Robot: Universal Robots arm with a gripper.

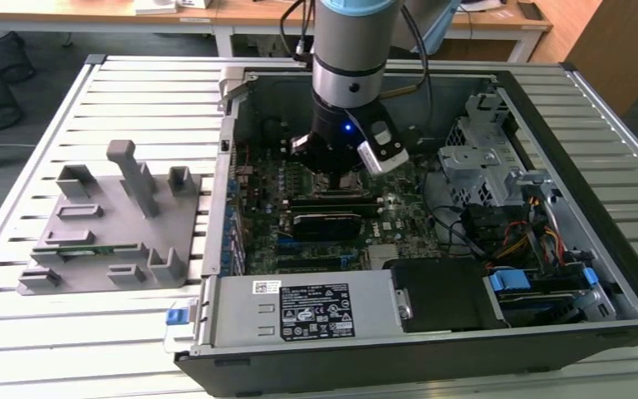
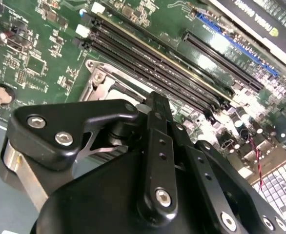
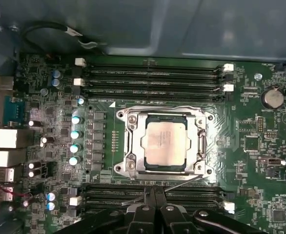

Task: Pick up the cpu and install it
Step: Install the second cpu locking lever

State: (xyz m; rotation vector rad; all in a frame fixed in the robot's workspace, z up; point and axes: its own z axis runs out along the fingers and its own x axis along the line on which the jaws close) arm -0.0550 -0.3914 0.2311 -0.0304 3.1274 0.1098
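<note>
Exterior view: the arm reaches down into the open computer case [image 1: 585, 249] lying on the slatted worktop [image 1: 31, 332], with the tool [image 1: 336, 170] low over the motherboard [image 1: 296, 179] near the case's centre; a grey fixture block [image 1: 109, 224] sits well apart at 9 o'clock of the case, and the power supply [image 1: 308, 312] lies at 6 o'clock, neither in the arm's way. Second wrist view: the black tool linkage [image 2: 153, 161] stands close above the socket's metal frame [image 2: 101, 83], with the long memory slots [image 2: 153, 63] just beside it at 1 o'clock; whether the fingers are parted or together cannot be told here. First wrist view: the cpu [image 3: 166, 142] lies flat and square inside the socket [image 3: 128, 146], its pale top plate bare, apparently already seated and not held by the tool; the fingers [image 3: 158, 202] at 6 o'clock appear drawn together with nothing between them. Memory slots flank the socket at 12 and 6 o'clock, and a thin retention lever [image 3: 182, 181] slants across just beside the socket's near edge, apparently unlatched.
</note>
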